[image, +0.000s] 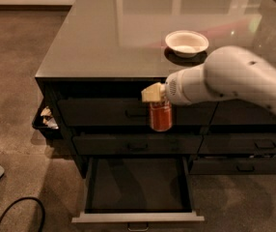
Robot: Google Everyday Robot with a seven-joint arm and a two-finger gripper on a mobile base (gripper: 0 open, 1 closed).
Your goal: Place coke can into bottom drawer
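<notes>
The coke can (160, 116), a small red can, hangs upright from my gripper (156, 96), which is shut on its top. The gripper sits at the end of my white arm reaching in from the right. The can is in the air in front of the upper drawer fronts, off the countertop edge. The bottom drawer (138, 216) is pulled open below it, wide and shallow with a dark interior, a lighter front edge and a small metal handle. The can is well above the drawer's rear half.
A white bowl (186, 42) stands on the grey countertop (109, 37). Two closed drawers (128, 144) are above the open one; more drawers (254, 146) are on the right. A dark bin (45, 122) with scraps hangs at the cabinet's left. A black cable (20, 209) lies on the floor.
</notes>
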